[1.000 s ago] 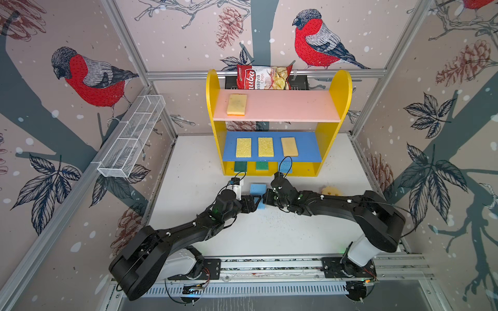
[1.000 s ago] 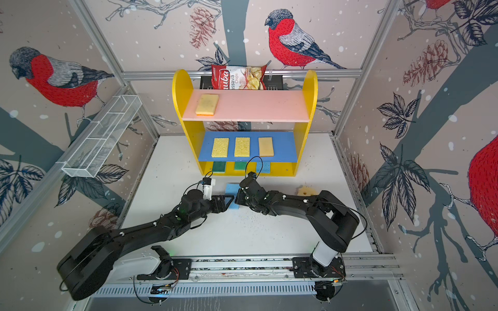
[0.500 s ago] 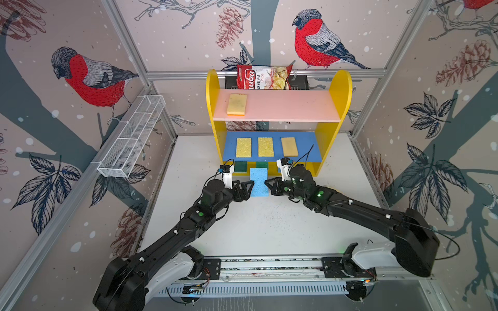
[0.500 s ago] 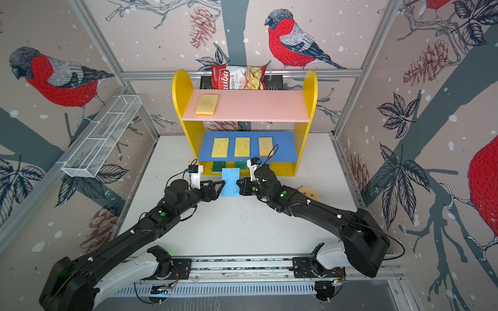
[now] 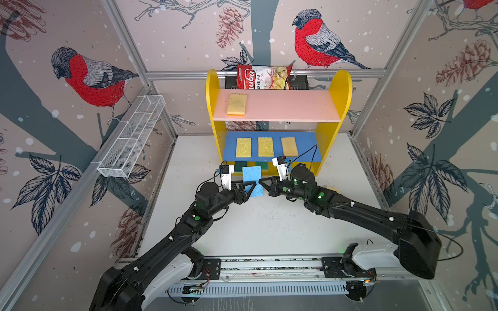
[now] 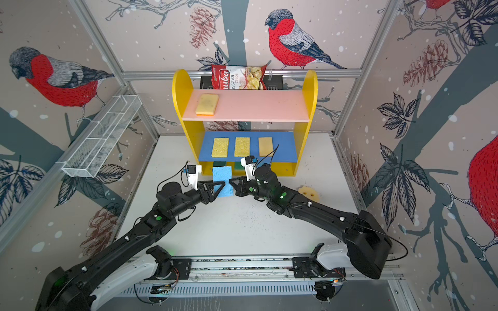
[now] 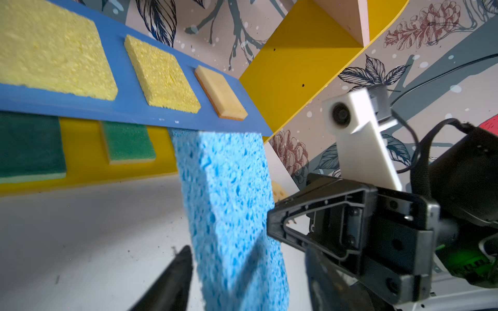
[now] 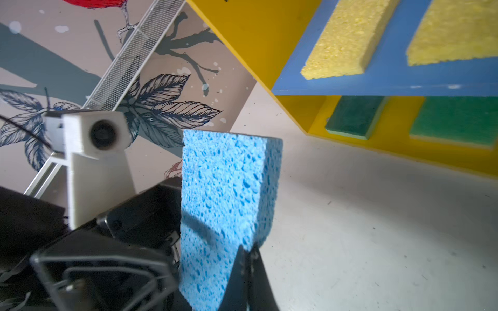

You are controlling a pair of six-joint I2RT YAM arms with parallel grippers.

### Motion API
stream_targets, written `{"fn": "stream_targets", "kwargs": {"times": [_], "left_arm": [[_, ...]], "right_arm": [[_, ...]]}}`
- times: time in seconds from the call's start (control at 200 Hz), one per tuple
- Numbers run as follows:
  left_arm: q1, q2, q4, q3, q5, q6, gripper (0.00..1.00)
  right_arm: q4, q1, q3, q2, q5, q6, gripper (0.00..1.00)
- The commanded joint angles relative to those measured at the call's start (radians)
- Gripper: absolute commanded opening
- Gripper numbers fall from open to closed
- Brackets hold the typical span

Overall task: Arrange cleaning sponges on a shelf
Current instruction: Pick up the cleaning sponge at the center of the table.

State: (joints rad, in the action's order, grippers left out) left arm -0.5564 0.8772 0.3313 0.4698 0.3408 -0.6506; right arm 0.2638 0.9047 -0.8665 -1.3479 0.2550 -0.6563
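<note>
Stretching forward, right pincer (image 8: 248, 253) pinches the blue sponge (image 5: 252, 175) by its edge; left pincer (image 5: 252, 188) straddles it, grip unclear.

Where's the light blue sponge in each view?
Top view: light blue sponge mid-frame, just in front of the shelf's blue middle board.
Top view: same spot, board.
Left wrist: mid-frame, board.
Right wrist: mid-frame, board.
Shared landmark: the blue middle board.
</note>
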Motion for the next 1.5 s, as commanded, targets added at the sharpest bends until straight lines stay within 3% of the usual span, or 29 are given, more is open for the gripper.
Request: {"fn": "stream_targets", "kwargs": {"times": [0.0, 0.075, 0.16, 0.22, 0.315, 0.39, 0.485, 0.685, 0.876, 1.331, 1.431, 1.496], "left_arm": [[0.000, -0.009, 0.064, -0.005, 0.032, -0.012, 0.16], [0.001, -0.022, 0.052, 0.001, 0.014, -0.009, 0.00], [0.000, -0.027, 0.046, 0.008, 0.008, -0.005, 0.00], [0.001, -0.025, 0.050, 0.012, 0.016, -0.005, 0.00], [0.001, -0.021, 0.050, 0.019, 0.019, -0.007, 0.00], [0.001, -0.023, 0.055, 0.023, 0.021, -0.011, 0.00], [0.001, -0.032, 0.060, 0.025, 0.019, -0.014, 0.00], [0.010, -0.055, 0.052, 0.032, 0.010, -0.017, 0.00], [0.021, -0.051, 0.062, 0.039, 0.015, -0.030, 0.00], [0.031, -0.040, 0.132, 0.012, 0.061, -0.091, 0.00], [0.033, -0.036, 0.135, 0.010, 0.067, -0.095, 0.00], [0.033, -0.036, 0.135, 0.010, 0.067, -0.094, 0.00]], "right_arm": [[0.060, 0.013, -0.019, -0.015, 0.035, 0.028, 0.00], [0.060, 0.013, -0.015, -0.020, 0.029, 0.025, 0.00], [0.069, 0.010, -0.005, -0.019, 0.026, 0.011, 0.02], [0.078, 0.008, 0.001, -0.014, 0.026, 0.001, 0.14], [0.090, -0.005, 0.010, -0.001, 0.033, -0.010, 0.48], [0.108, -0.018, 0.026, 0.011, 0.051, -0.018, 0.63], [0.144, -0.038, 0.052, 0.023, 0.097, -0.039, 0.71], [0.167, -0.047, 0.077, 0.029, 0.147, -0.061, 0.72], [0.250, -0.043, 0.089, 0.006, 0.249, -0.096, 0.64], [0.340, -0.025, 0.065, -0.059, 0.312, -0.126, 0.55], [0.348, -0.026, 0.055, -0.059, 0.316, -0.127, 0.46], [0.351, -0.027, 0.051, -0.058, 0.317, -0.131, 0.33]]}}
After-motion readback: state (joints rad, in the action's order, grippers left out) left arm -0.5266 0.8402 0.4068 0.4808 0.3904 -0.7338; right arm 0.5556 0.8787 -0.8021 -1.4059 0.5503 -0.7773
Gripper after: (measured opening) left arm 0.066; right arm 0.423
